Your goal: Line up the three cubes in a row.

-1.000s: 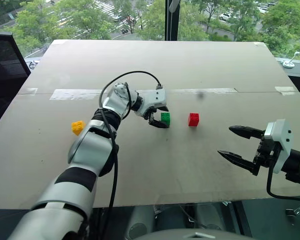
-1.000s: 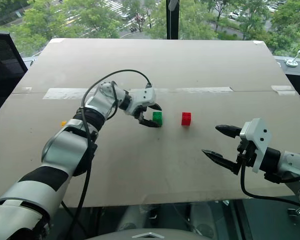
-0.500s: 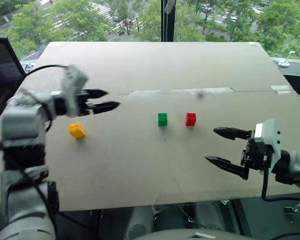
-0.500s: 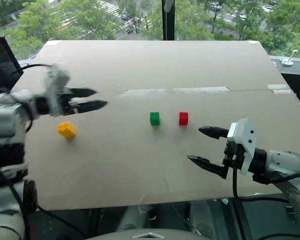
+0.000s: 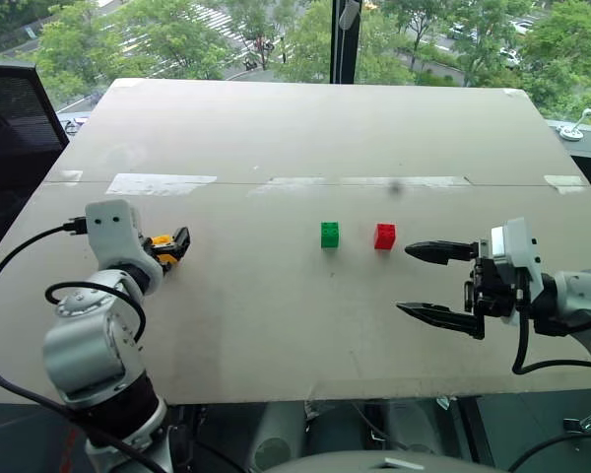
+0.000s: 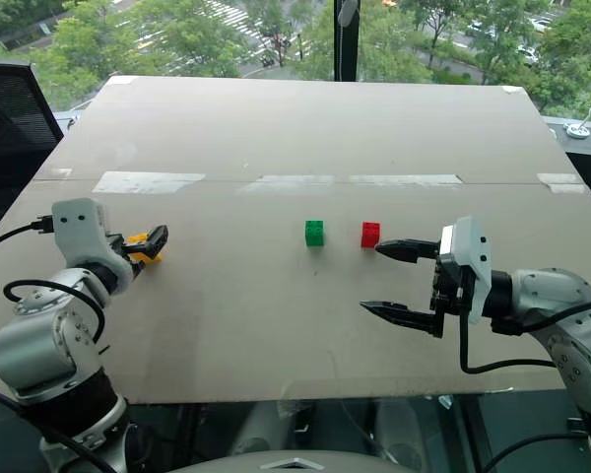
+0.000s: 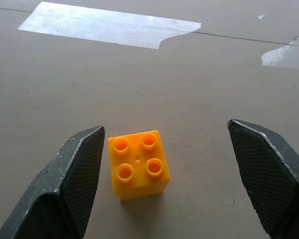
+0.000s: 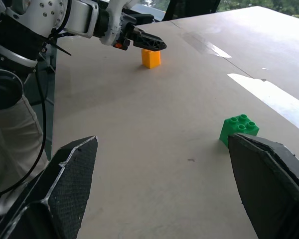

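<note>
The bench (image 5: 305, 128) is a broad brown board with strips of pale tape (image 5: 161, 183) across its middle, and it carries all three cubes well apart from its edges. The right gripper (image 5: 433, 284) hangs level beside the red cube, jaws spread wide and holding nothing; it looks parked there, clear of the pair already set. The left gripper (image 7: 164, 169) sits low at the left side of the bench, its jaws released and straddling the yellow cube, one finger (image 7: 77, 169) just beside the cube's face and the other well off it. That placement reads as the lead-in to a grasp, not yet closed.

The green cube (image 5: 330, 234) and red cube (image 5: 384, 236) stand near each other at mid-bench, level with one another, studs up: two of the row in place. The yellow cube (image 7: 138, 164), studs up and slightly turned, lies well to their left, so it seems the last piece to bring alongside the green one.
</note>
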